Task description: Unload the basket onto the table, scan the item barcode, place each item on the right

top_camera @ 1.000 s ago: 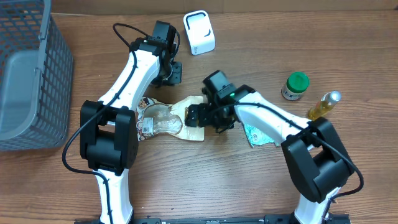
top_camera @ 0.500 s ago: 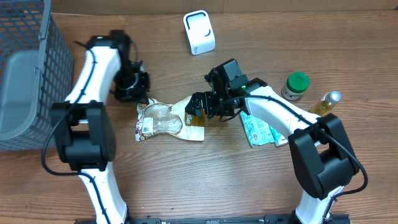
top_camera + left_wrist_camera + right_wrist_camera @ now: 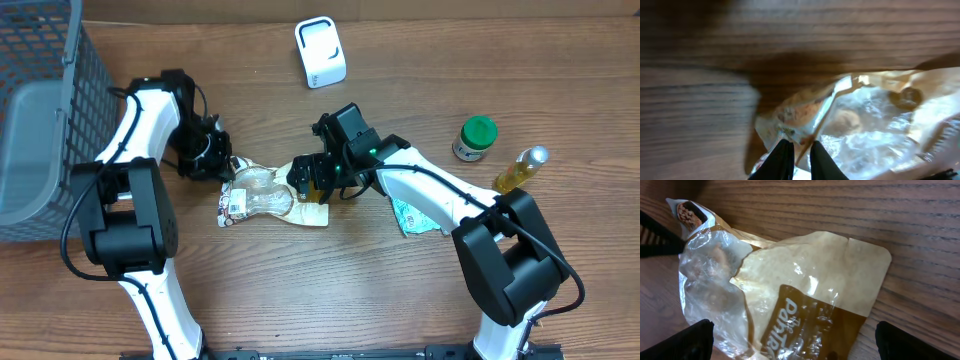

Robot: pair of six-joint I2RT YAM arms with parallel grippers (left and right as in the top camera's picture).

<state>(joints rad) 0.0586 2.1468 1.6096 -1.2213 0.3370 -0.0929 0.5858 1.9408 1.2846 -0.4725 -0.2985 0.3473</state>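
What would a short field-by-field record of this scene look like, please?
item: snack bag, lying flat on the table
left gripper: jaws narrow, at the bag's corner; grip unclear
right gripper: open, over the bag's printed end
white scanner: at the far edge, apart from the bag
other things: green-lidded jar, yellow bottle, teal packet partly under the right arm, grey basket at the left

My overhead feed shows a brown wood-grain table (image 3: 300,300), grain running left to right, even soft light, grey mesh basket (image 3: 40,60) at its left edge.
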